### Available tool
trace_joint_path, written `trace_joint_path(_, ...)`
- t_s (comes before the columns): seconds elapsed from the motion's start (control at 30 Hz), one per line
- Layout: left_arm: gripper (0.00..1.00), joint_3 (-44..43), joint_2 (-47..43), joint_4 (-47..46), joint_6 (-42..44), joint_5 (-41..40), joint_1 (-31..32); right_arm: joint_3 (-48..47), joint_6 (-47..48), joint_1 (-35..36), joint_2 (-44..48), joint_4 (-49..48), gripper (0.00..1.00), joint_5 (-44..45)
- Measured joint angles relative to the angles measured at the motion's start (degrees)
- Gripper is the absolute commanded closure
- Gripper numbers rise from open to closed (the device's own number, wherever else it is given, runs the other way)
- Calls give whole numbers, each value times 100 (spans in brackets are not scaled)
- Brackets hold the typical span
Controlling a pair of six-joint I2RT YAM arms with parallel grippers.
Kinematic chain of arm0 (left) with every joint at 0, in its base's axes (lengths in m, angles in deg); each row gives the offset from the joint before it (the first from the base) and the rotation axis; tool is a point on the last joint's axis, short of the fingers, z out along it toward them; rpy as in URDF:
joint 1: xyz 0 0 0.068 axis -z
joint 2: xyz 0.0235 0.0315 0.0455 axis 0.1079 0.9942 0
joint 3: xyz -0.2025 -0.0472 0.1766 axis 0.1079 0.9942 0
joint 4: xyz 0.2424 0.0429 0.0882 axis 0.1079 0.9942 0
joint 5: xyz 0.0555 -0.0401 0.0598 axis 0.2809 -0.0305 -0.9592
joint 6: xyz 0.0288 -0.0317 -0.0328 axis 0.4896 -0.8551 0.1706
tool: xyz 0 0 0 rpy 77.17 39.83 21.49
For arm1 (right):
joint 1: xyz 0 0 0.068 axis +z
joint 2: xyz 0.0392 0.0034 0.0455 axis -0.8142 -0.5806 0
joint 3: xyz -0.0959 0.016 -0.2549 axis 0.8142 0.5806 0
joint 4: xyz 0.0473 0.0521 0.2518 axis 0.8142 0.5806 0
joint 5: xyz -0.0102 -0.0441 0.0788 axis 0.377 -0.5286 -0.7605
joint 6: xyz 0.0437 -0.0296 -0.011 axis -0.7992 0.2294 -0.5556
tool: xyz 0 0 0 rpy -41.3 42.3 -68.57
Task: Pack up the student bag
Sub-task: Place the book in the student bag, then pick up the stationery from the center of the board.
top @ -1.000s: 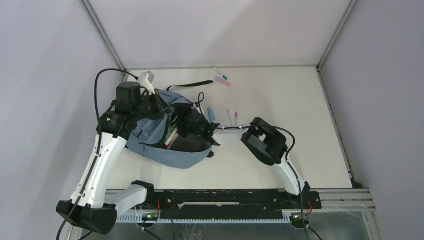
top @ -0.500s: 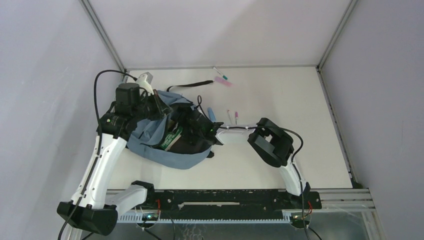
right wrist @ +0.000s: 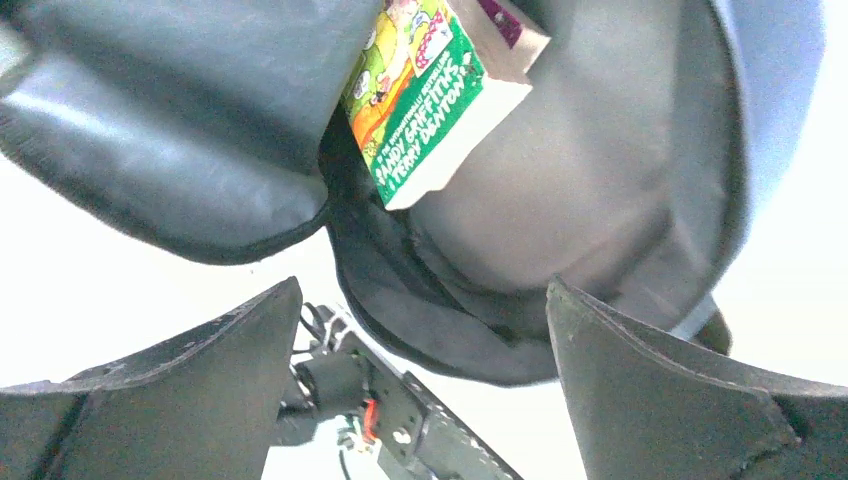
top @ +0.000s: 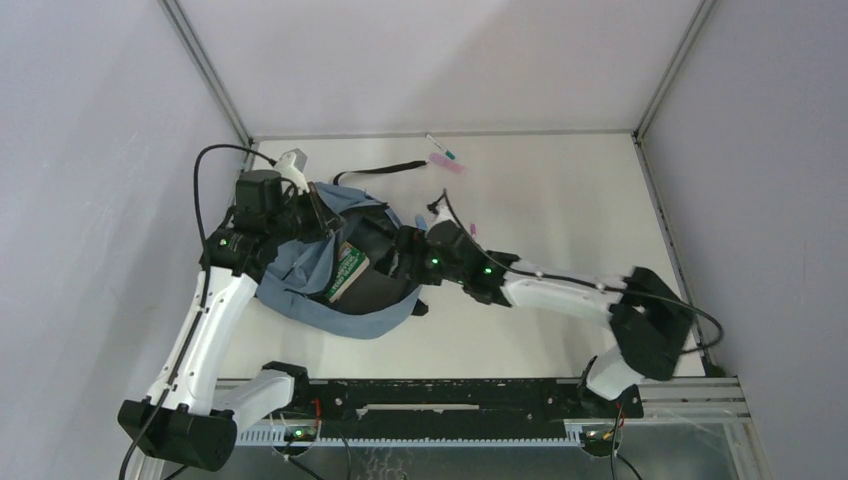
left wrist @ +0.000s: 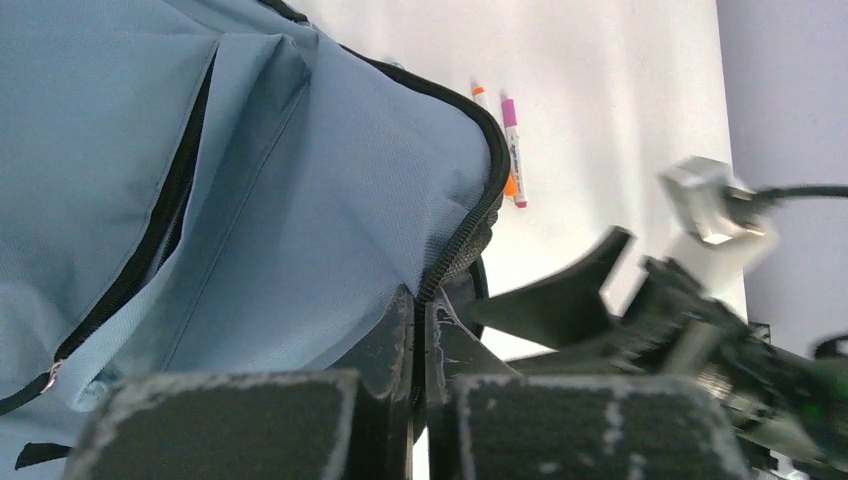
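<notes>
Clearly gaping, the student bag (top: 320, 295) lies at the bench's (top: 570, 190) left side.
Its zipper rim (left wrist: 478, 215) is clamped in the left pincer (left wrist: 420, 315); a green book (right wrist: 425, 95) leans inside; the right pincer (right wrist: 422, 290), spread wide and holding nothing, faces the mouth; markers (left wrist: 514, 150) lie beyond the rim.

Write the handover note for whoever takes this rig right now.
Left gripper: shut on the bag rim, holding the mouth open.
Right gripper: open, empty, at the mouth.
Book: inside the bag.
Done: book packed.
To do: markers lie on the table, not yet packed.
</notes>
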Motion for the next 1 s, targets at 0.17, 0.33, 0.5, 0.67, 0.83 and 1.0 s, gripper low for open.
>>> trace_joint_path(0.17,100,315,-11,-201,28,33,39,946,551,-90,1346,48,0,422)
trace_joint_path(0.33,95,664,37,-352,68,-229,726,1729,739,-629,2334,361,0,780)
trace_joint_path(0.5,35,955,669,-472,70,-319,1867,2006,824,-1425,2774,787,1,1012)
trace_joint_path(0.67,35,966,1266,-256,15,-498,1908,2006,1043,-1722,3101,772,2,1045)
trace_joint_path(0.83,44,708,885,-151,17,-525,1534,1810,1276,-1528,2975,621,23,859)
trace_joint_path(1.0,44,352,564,-240,-146,-564,605,1047,1537,-1012,2122,415,72,439)
